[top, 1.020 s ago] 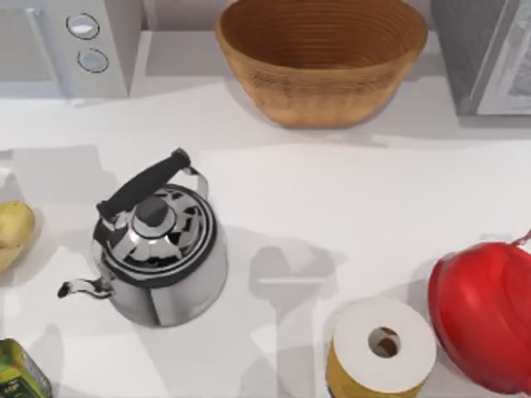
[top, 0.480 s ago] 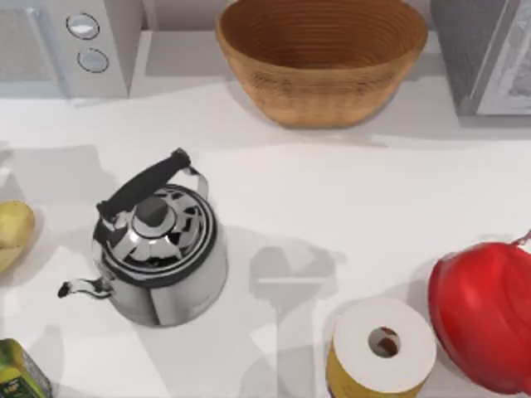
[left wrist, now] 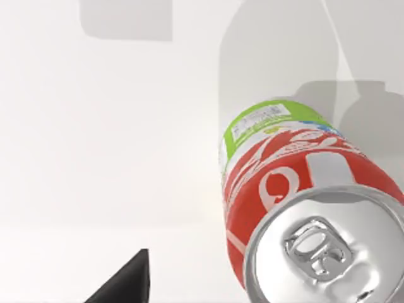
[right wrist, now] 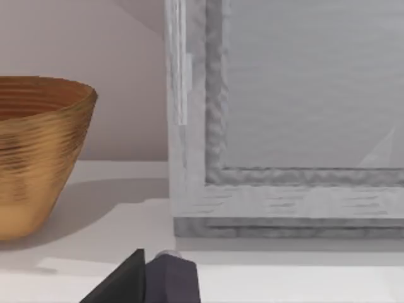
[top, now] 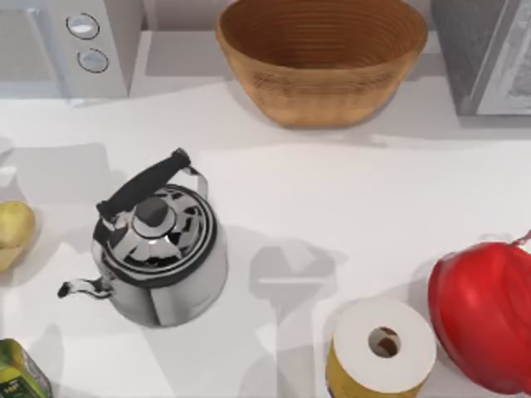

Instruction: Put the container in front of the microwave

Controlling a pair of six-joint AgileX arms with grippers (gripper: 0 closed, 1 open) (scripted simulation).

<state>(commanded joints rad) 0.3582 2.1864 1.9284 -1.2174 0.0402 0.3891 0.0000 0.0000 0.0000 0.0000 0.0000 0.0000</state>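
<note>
Seen from the left wrist camera: one small drink can [left wrist: 297, 208] with red upper half, lime-green lower half and silver lid, standing upright on the white table [left wrist: 101, 126], long axis vertical, lid with pull tab facing up toward the camera, green base down on the surface. Near the can, well to one side of it, one dark fingertip [left wrist: 126, 284] of the left gripper, not touching; whether those fingers are spread or together, cannot tell. From the right wrist camera: one dark fingertip [right wrist: 123, 281] of the right gripper low before a darker grey box with a pale panel [right wrist: 284, 126], beside one woven brown basket [right wrist: 38, 151]; finger spacing also cannot tell. From the top: one light grey microwave with two round knobs [top: 91, 41] at the far left corner, one shiny steel kettle with black handle [top: 158, 249] left of centre, one yellow-wrapped white paper roll [top: 382, 348], one red rounded object [top: 481, 323] at the right edge, one yellowish potato [top: 12, 232] and one green-yellow carton [top: 17, 373] at the left edge.
</note>
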